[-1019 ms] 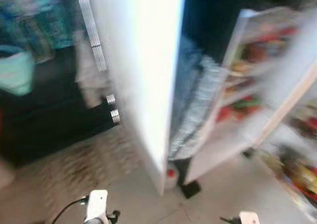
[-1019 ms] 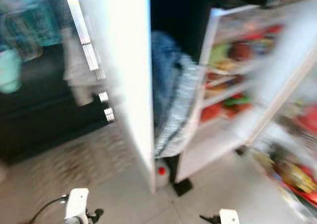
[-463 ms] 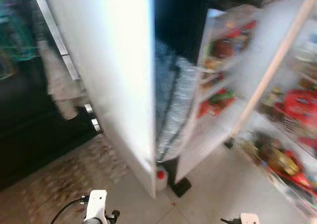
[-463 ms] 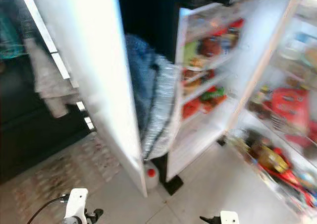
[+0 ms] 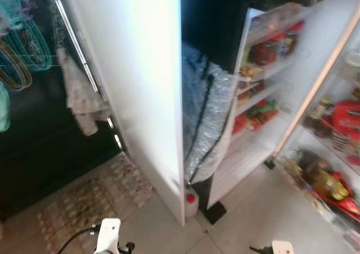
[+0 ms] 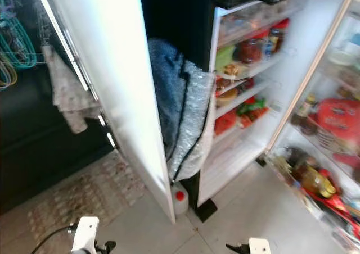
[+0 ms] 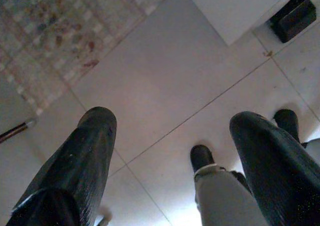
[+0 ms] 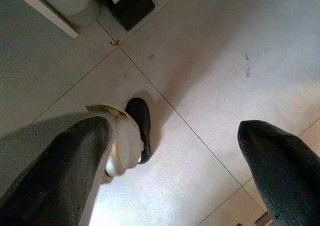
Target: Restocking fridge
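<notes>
while both arms hang idle at the robot's sides, the left gripper (image 7: 170,151) and the right gripper (image 8: 175,161) each point down at the pale tiled floor (image 7: 165,91), fingers spread wide with nothing between them. the fridge (image 6: 315,96) stands open at about two o'clock in the head views, its door shelves (image 6: 247,68) holding jars and packets, with red packets and bottles on the inner racks (image 6: 332,125) at three o'clock. a tall white door (image 5: 140,85) hangs ajar at twelve o'clock, a silvery padded bag (image 5: 205,113) wedged behind its edge, and a small red-capped jug (image 5: 191,203) sits on the floor at its foot. a cloth (image 5: 81,99) hangs from a handle at ten o'clock, above a patterned mat (image 5: 90,200) at eight o'clock.

no item is in hand, so the step looks like approaching the fridge, and restocking seems barely begun. to do it well, square up to the open shelves at two o'clock, keep clear of the white door's edge and the jug, and let the view steady before reaching, as the shelf contents are blurred.
</notes>
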`<state>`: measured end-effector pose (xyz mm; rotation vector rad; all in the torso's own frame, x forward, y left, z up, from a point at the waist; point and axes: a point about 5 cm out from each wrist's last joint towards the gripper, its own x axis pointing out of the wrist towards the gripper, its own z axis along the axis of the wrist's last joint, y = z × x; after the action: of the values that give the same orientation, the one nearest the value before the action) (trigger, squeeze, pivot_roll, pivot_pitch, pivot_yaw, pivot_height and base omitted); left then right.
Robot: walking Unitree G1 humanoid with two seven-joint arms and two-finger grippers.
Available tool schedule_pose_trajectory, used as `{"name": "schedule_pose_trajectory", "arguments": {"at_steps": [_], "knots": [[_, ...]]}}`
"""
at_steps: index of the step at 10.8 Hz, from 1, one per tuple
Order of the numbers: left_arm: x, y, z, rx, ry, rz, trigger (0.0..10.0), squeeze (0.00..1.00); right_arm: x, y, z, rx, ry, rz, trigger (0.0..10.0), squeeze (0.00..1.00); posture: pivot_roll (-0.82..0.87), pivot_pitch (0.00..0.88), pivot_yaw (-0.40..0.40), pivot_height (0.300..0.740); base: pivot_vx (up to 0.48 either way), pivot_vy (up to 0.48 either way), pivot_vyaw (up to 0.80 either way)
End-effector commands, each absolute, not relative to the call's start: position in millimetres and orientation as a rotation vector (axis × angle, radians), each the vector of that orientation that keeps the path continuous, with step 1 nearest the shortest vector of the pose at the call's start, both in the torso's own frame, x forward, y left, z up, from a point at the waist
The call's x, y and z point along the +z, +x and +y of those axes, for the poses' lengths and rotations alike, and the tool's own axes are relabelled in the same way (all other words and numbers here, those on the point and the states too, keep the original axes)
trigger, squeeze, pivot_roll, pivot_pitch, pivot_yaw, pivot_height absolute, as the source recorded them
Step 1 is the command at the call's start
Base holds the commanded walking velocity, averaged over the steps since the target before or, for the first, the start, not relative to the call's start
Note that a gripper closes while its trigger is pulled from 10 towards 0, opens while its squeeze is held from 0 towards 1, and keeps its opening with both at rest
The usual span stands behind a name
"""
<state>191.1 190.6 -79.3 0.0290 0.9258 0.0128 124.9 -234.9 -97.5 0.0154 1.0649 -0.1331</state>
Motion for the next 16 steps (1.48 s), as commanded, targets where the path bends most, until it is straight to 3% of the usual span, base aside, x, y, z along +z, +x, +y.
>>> {"name": "schedule_pose_trajectory", "arguments": {"at_steps": [1,11,16], "knots": [[-81.4,186.3,194.2,0.02,0.045,0.947,10.0,0.0,-97.9,123.7,-234.8,-0.14,0.021,1.068,10.0,0.0,-0.2,0.0,0.092,0.74,0.0,0.0,0.0],[-80.0,189.4,194.6,0.033,0.056,0.94,10.0,0.0,-96.5,126.7,-236.3,-0.146,0.02,1.054,10.0,0.0,-0.19,0.0,0.081,0.74,0.0,-0.114,-0.69],[-80.2,189.6,192.8,0.008,0.075,0.946,10.0,0.0,-95.5,126.8,-239.4,-0.181,0.009,1.037,10.0,0.0,-0.21,0.0,0.08,0.74,0.0,-0.064,0.0]]}}
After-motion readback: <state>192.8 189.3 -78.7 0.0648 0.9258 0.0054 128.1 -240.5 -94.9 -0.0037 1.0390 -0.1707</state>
